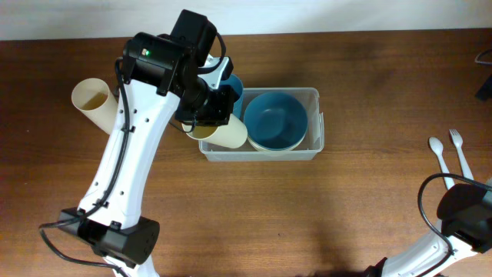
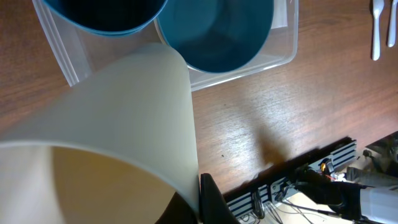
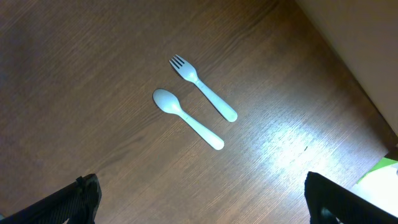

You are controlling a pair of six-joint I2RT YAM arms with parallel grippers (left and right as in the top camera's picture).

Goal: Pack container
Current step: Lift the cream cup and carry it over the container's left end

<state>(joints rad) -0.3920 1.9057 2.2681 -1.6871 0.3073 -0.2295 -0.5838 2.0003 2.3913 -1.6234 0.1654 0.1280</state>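
Observation:
The clear container (image 1: 314,123) stands mid-table with a blue bowl (image 1: 275,119) inside it. A blue cup (image 1: 233,83) sits at its far left end. My left gripper (image 1: 209,115) is shut on the wall of a cream cup (image 1: 229,135), held tilted over the container's left front corner. In the left wrist view this cream cup (image 2: 124,124) fills the lower left of the frame, its rim pinched at my left gripper (image 2: 200,200), above the blue cup (image 2: 106,15), the blue bowl (image 2: 217,34) and the container (image 2: 283,56). My right gripper (image 3: 205,205) hangs open over bare table.
A second cream cup (image 1: 96,104) lies on the table left of the left arm. A pale spoon (image 1: 438,151) and fork (image 1: 460,148) lie at the far right; in the right wrist view the spoon (image 3: 186,118) and fork (image 3: 203,88) lie ahead of the fingers.

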